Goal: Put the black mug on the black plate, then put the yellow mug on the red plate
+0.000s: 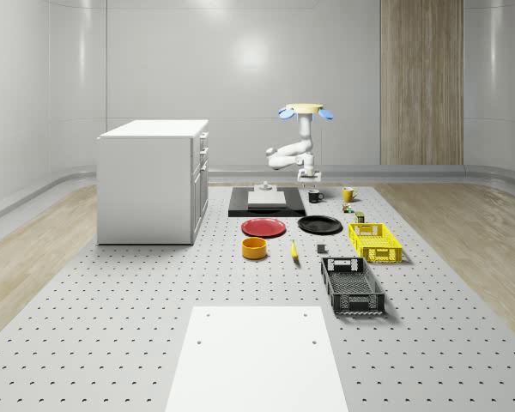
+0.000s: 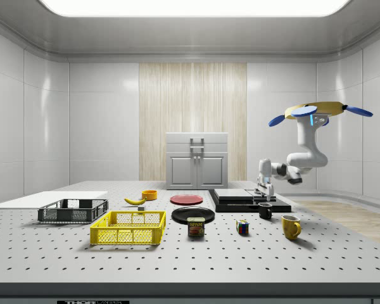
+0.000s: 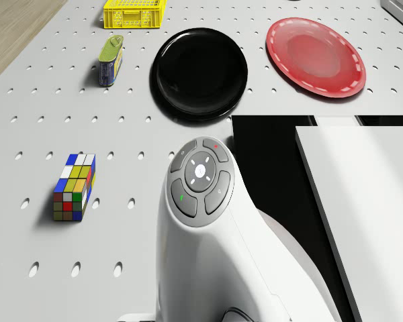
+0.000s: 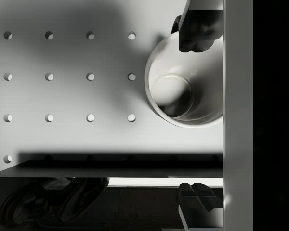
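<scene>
Yellow ceramic mug stands nearest in the side view's lower right, on the grey perforated desk. To its left in a row are a multicoloured puzzle cube, a small tin can and a yellow mesh crate. Just behind, the black mug sits upright on the desk right of centre, apart from the glossy black plate further left. It stands close beside the edge of a flat black slab. The hand hangs directly over this mug, and in the wrist view its fingers are spread wide, gripping nothing. The red plate lies farther back. The drone hovers upper right, above the desk's far side.
</scene>
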Controlling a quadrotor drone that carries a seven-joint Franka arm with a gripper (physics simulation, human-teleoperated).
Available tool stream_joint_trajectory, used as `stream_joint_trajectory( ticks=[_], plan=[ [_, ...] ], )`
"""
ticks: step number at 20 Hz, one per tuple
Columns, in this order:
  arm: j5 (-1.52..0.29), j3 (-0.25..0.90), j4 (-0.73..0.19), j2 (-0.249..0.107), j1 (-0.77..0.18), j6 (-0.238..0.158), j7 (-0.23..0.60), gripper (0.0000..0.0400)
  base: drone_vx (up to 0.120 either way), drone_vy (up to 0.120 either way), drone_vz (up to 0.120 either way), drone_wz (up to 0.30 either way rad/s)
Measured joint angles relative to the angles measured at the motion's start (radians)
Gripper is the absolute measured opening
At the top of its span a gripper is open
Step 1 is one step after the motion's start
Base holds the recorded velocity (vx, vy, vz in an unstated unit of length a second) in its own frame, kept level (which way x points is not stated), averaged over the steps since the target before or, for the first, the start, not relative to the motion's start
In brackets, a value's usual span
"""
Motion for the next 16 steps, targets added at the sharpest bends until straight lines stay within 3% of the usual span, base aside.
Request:
stream_joint_trajectory(
  ticks=[5, 16],
  plan=[
    [-0.055, -0.059, 0.035, -0.024, -0.019, 0.053, -0.004, 0.04, 0.0, 0.0, 0.0, 0.0],
    [-0.092, -0.094, 0.107, -0.039, -0.075, 0.113, -0.006, 0.04, 0.0, 0.0, 0.0, 0.0]
  ],
)
